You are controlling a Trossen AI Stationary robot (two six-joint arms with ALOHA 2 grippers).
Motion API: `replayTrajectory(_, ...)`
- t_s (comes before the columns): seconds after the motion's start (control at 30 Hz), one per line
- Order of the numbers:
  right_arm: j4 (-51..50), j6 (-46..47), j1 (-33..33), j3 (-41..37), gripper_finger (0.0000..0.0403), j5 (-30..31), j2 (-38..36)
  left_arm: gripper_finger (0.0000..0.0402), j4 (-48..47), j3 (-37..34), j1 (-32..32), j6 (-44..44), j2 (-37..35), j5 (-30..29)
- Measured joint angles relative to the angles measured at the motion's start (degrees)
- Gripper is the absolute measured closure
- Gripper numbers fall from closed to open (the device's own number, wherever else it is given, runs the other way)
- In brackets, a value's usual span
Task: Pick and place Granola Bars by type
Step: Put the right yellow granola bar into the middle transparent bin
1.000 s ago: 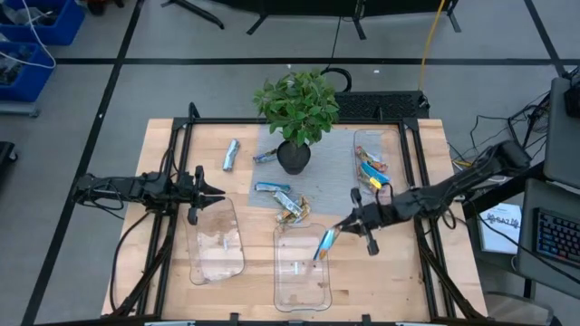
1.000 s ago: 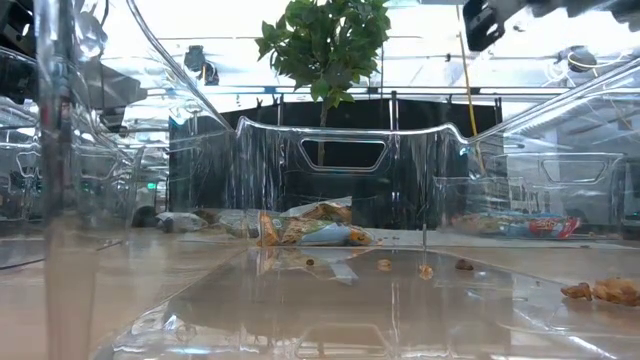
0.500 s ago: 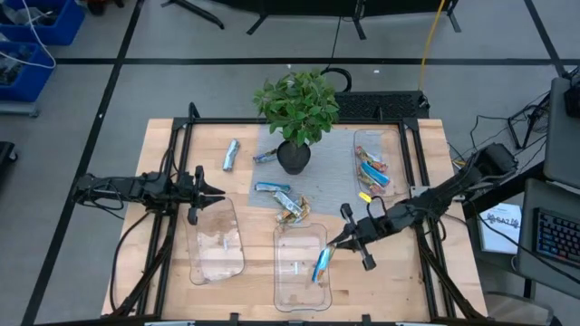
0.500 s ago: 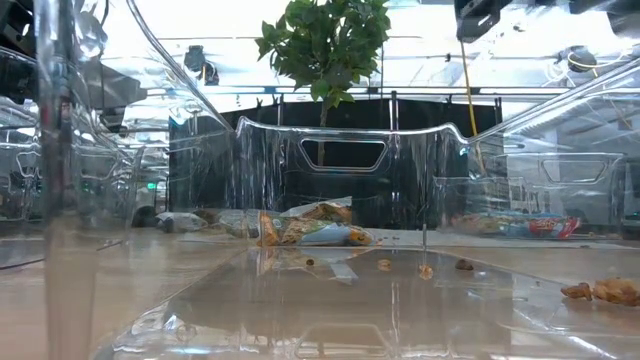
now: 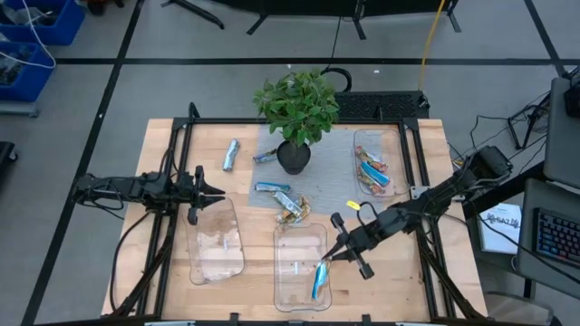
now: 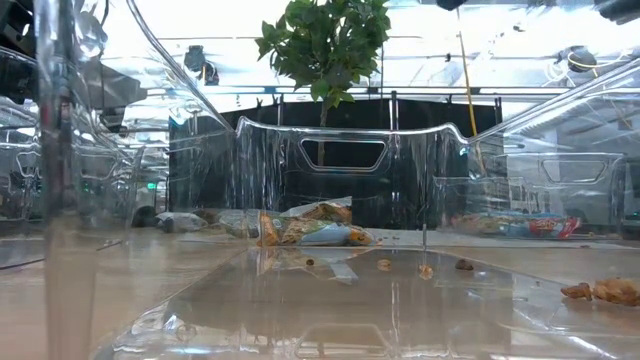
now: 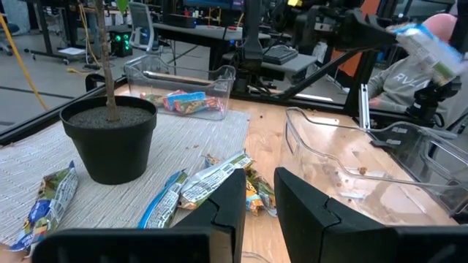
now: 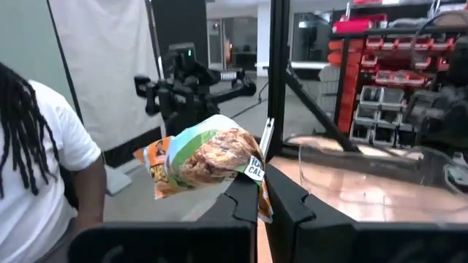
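The right gripper (image 5: 328, 260) is clamped on one granola bar (image 5: 317, 279), a blue-wrapped bar, at lower centre of the high view; the bar hangs from the fingertips over the near half of the middle tray (image 5: 283, 246); its long axis runs nearly straight down the frame, tilted slightly to lower left, with the free end toward the frame's bottom edge and the gripped end at its upper right. The relation that decides the coming move, as a judgement: the bar lies directly beyond the fingertips and over the tray floor, so release there would drop it along the tray's long side. In the right wrist view the wrapper (image 8: 201, 161) stands pinched between the two dark fingers.

The left gripper (image 5: 214, 194) waits at centre left, above the far end of the left tray (image 5: 237, 263); fingers slightly parted, holding nothing. The remaining loose bars (image 5: 288, 206) lie between the plant pot (image 5: 294, 158) and the middle tray, nearer the left gripper; one more (image 5: 231, 155) lies upper left on the table (image 5: 159, 145); others rest in the right tray (image 5: 360, 138).
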Motion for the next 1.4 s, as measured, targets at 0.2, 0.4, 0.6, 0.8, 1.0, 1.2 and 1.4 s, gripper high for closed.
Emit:
replayTrajectory(0.2,-2.39,0.89,0.00,0.00,0.0403,-0.02,0.03,0.0325,-0.02,0.00,0.00,0.00,-0.02,0.00)
replayTrajectory(0.4,-2.42,1.77,-0.02,-0.02,0.0403,-0.03,0.02,0.0325,-0.03,0.00,0.02,-0.02,-0.01,0.00)
replayTrajectory(0.6,-3.87,0.81,-0.02,-0.02,0.0403,-0.07,0.03,0.0325,-0.04,0.00,0.01,-0.01,-0.02,0.00)
replayTrajectory(0.8,-5.55,0.21,-0.04,-0.02,0.0403,-12.38,0.03,0.0325,-0.02,0.00,0.01,-0.01,0.00,0.00)
replayTrajectory(1.0,-3.24,0.19,-0.04,-0.04,0.0403,-22.98,0.03,0.0325,-0.02,0.00,0.01,-0.01,-0.01,0.00)
replayTrajectory(1.2,-3.03,-1.02,0.01,-0.04,0.0403,-18.05,0.09,0.0325,-0.02,0.00,0.02,-0.02,-0.02,0.00)
replayTrajectory(1.4,0.42,-0.87,-0.04,-0.07,0.0403,-5.11,4.42,0.0325,-0.01,0.00,0.01,0.00,-0.01,0.00)
